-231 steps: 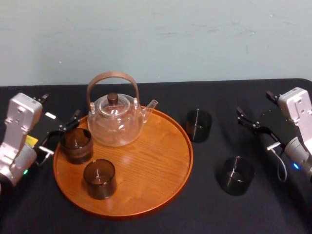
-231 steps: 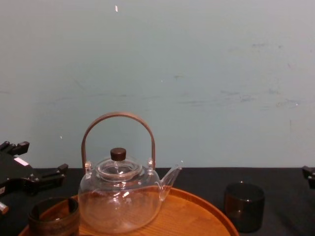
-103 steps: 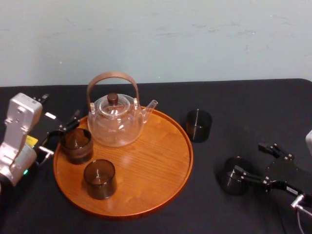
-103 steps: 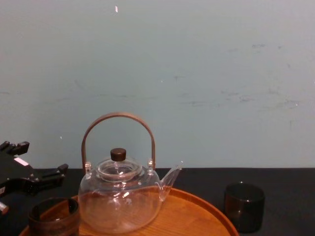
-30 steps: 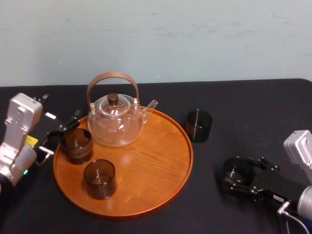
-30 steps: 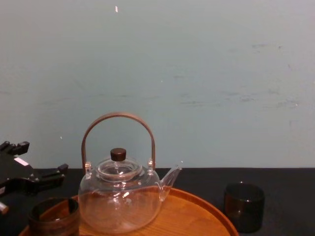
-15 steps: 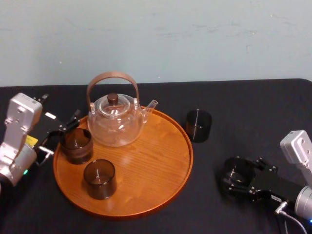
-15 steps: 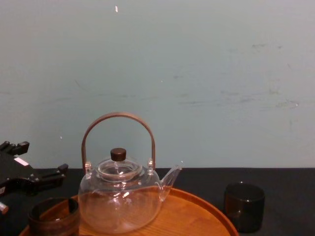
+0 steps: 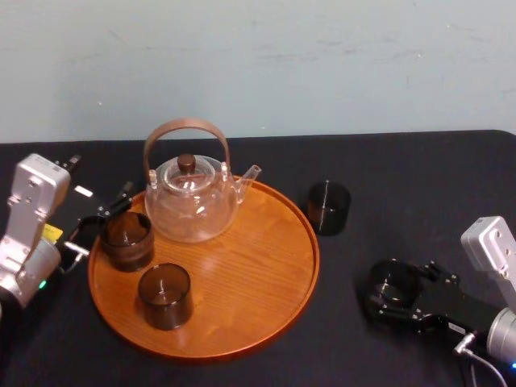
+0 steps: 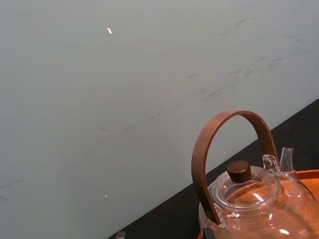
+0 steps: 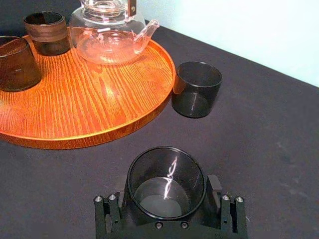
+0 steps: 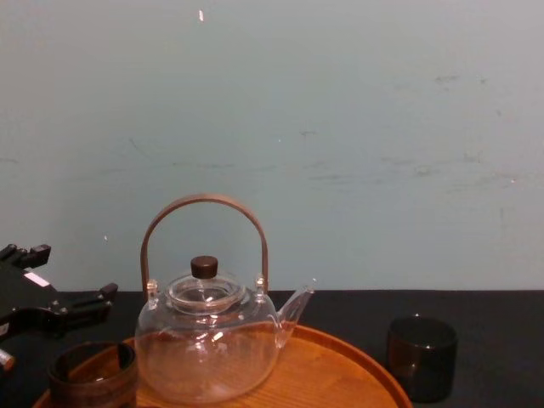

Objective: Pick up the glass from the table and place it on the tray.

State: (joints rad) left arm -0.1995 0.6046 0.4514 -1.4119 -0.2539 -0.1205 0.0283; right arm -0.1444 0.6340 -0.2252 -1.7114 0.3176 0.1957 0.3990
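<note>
Right tool (image 9: 393,289) is open around the glass (image 11: 166,179); the smooth wall may slip on lifting. Left tool (image 9: 103,219) idle, fingers apart.

Tray (image 12: 340,364) is cut off by chest view's lower edge; glass (image 11: 166,172) base is hidden by right gripper (image 11: 167,203); clamping cannot be told

The large round orange-brown wooden tray (image 9: 258,274) lies on the black table (image 9: 403,177), with the clear glass teapot (image 9: 192,205) at its back and two dark glass cups (image 9: 126,239) at its left. A third dark cup (image 9: 328,207) stands just beside its right rim. The dark round glass (image 9: 393,282) stands farther right and nearer, within the right gripper (image 9: 393,295).
</note>
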